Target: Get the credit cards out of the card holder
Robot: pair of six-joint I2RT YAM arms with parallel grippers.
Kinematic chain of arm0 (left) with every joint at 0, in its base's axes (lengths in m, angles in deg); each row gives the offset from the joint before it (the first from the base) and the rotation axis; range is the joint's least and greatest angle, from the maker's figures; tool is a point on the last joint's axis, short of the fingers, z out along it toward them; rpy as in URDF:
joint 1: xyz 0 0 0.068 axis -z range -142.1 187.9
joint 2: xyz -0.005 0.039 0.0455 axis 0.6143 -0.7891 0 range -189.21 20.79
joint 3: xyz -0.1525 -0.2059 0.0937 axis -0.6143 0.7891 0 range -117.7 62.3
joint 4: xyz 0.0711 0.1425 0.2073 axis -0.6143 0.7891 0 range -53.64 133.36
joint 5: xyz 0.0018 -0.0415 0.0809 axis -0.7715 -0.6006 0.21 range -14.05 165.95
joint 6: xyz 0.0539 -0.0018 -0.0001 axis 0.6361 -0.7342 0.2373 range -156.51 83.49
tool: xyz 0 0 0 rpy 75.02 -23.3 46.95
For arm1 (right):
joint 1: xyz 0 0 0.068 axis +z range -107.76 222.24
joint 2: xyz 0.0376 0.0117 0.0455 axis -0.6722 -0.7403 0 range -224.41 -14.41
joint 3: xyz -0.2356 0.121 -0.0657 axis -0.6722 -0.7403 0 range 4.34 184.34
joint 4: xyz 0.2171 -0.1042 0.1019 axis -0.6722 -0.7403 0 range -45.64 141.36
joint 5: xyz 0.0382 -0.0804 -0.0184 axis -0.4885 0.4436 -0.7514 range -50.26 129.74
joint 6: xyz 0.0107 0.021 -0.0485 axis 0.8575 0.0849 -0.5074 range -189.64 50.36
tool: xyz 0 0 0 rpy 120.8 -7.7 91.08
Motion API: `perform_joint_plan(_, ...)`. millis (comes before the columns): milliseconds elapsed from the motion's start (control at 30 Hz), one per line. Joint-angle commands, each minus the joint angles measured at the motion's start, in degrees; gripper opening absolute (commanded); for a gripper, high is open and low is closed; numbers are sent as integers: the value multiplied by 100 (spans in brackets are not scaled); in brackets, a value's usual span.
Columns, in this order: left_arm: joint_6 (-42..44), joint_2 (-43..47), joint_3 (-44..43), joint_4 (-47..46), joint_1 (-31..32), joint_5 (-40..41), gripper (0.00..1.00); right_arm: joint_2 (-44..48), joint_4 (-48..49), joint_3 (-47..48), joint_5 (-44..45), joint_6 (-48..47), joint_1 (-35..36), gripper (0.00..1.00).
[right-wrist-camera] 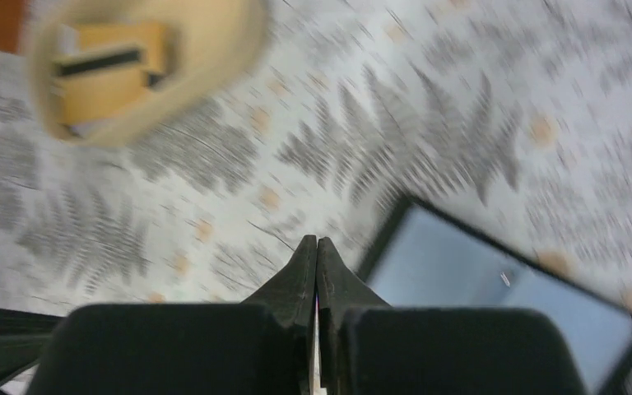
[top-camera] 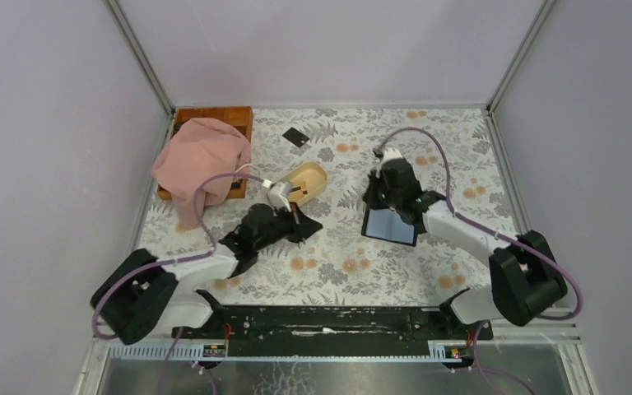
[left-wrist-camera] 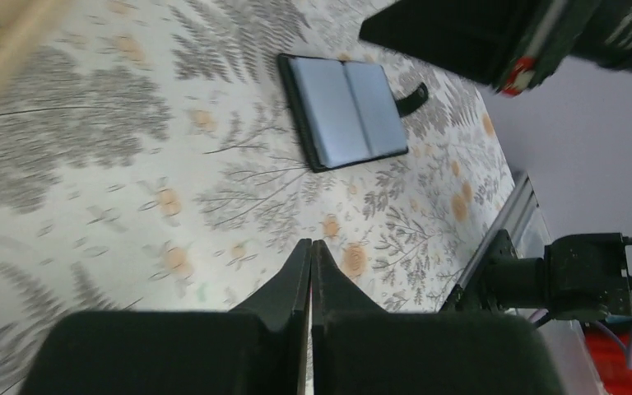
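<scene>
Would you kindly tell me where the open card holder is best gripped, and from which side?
Probably by one outer edge of the card holder, coming down from above with the right claw, which is nearest and shut now, astride that edge. The holder lies open and flat, blue-grey inside up, so only its thin rim offers a pinch.

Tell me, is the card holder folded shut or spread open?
Spread open: the card holder lies flat, both blue-grey inner panels facing up, centre fold showing.

the card holder (right-wrist-camera: 477, 263) is blurred and cropped lower right.
</scene>
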Motion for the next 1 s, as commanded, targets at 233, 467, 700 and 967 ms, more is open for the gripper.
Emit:
perform_joint_plan(233,-317,-2494,-1367,-1848,601,-467,3,1403,-31,-1892,580,564,-379,0)
perform_joint_plan(467,-229,-3511,-2221,-1716,728,-582,5,1451,-16,-2190,593,709,-718,0)
perform_joint_plan(700,95,-4347,-2942,-1288,888,-274,5,1340,136,-2335,190,693,-1149,0)
perform_joint_plan(967,338,-4833,-3390,-864,1021,-20,5,1047,363,-2444,-82,716,-1171,0)
